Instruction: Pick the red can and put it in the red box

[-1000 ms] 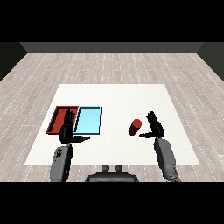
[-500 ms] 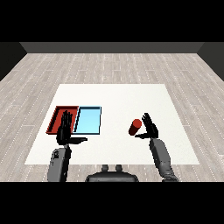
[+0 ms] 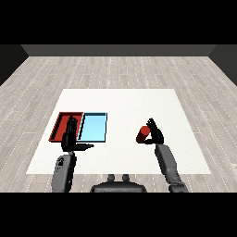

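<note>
The red can (image 3: 143,134) stands on the white table, right of the middle. My right hand (image 3: 155,133) is pressed against its right side, fingers still open and thumb out by its near side. The red tray (image 3: 61,124) lies at the left, with the light blue tray (image 3: 94,127) touching its right edge. My left hand (image 3: 70,138) hovers over the red tray's near right corner, fingers straight and thumb out to the right, holding nothing.
The white table (image 3: 120,102) extends far behind the trays and the can. Grey plank floor surrounds it on all sides.
My right hand has moved left up to the can and its fingers are still open. The left hand and both trays have stayed put.
</note>
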Controlling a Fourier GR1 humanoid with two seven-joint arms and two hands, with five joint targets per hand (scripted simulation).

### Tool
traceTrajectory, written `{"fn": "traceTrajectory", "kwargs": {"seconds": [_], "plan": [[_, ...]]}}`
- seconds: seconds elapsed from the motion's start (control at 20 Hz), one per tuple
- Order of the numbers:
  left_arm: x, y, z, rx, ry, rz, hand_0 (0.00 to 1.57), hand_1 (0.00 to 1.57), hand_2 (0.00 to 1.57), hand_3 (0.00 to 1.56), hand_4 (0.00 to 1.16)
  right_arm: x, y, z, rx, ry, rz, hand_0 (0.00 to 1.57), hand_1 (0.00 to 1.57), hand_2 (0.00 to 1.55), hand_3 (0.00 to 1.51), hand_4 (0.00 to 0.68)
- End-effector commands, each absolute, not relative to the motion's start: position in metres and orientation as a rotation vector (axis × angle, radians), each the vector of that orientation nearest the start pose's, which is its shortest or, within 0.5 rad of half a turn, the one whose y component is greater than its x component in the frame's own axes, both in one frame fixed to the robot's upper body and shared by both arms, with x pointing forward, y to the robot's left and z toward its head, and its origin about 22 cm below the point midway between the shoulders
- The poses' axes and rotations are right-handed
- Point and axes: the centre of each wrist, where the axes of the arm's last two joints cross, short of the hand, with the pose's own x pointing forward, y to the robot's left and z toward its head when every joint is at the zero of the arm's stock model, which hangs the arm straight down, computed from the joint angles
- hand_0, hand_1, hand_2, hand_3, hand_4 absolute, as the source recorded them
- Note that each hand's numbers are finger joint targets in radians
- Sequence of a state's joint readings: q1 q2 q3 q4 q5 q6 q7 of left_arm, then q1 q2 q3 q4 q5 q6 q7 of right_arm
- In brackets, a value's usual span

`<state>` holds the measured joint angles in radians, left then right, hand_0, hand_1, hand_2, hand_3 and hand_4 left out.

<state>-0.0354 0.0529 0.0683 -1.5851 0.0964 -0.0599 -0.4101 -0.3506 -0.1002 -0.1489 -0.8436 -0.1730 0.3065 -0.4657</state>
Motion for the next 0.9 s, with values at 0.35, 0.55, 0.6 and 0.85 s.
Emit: {"fn": "traceTrajectory", "kwargs": {"seconds": [0.35, 0.55, 0.6, 0.85], "plan": [[0.248, 0.262, 0.017, -0.034, -2.051, 0.031, 0.0, 0.0, 0.0, 0.0, 0.0, 0.328, -0.239, -0.079, 0.372, -1.651, -0.028, 0.0, 0.0, 0.0, 0.0, 0.0], [0.248, 0.251, 0.017, -0.023, -2.048, 0.035, 0.0, 0.0, 0.0, 0.0, 0.0, 0.311, -0.245, -0.079, 0.368, -1.63, -0.015, 0.0, 0.0, 0.0, 0.0, 0.0], [0.253, 0.243, 0.02, -0.04, -2.035, 0.047, 0.0, 0.0, 0.0, 0.0, 0.0, 0.315, -0.235, -0.096, 0.359, -1.625, -0.027, 0.0, 0.0, 0.0, 0.0, 0.0], [0.244, 0.237, 0.02, -0.033, -2.048, 0.046, 0.0, 0.0, 0.0, 0.0, 0.0, 0.334, -0.219, -0.079, 0.367, -1.607, -0.016, 0.0, 0.0, 0.0, 0.0, 0.0]]}}
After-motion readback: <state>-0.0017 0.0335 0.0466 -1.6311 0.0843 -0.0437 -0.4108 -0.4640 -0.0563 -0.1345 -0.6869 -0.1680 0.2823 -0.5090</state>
